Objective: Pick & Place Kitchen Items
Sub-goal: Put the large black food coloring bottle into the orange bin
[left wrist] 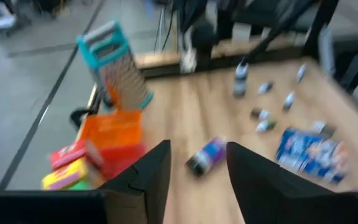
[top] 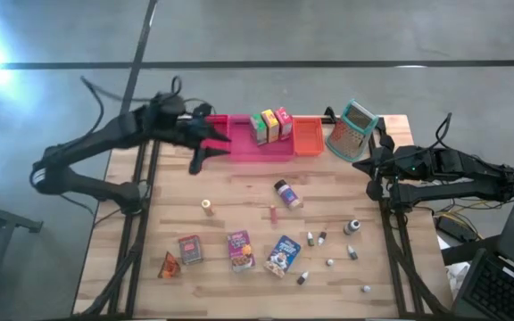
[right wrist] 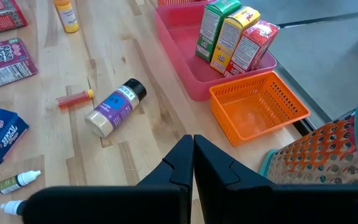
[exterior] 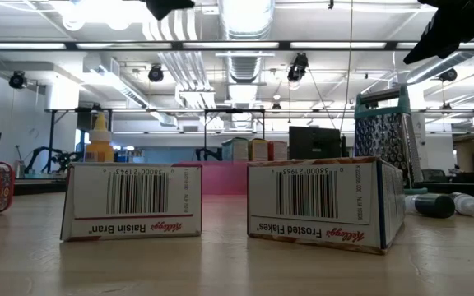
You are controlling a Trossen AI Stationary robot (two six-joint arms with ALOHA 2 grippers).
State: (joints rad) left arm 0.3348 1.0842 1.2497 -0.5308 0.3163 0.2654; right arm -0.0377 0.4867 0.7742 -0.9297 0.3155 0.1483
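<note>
My left gripper (top: 224,141) (left wrist: 197,177) hovers open above the left end of the pink bin (top: 248,147), with nothing between its fingers. Green, yellow and red boxes (top: 270,125) stand upright in that bin. A jar (top: 286,193) (left wrist: 206,155) lies on its side mid-table. Red (top: 190,249), purple (top: 240,250) and blue (top: 283,254) boxes lie flat near the front edge, beside an orange wedge (top: 169,265). A yellow bottle (top: 207,206) and several tiny bottles (top: 315,238) are scattered around. My right gripper (top: 368,167) (right wrist: 193,155) waits shut at the right edge.
An orange basket bin (top: 308,135) sits right of the pink bin, with a teal-handled metal grater (top: 353,129) beside it at the far right. A small red stick (right wrist: 73,98) lies near the jar. Bare wood lies between the bins and the front row.
</note>
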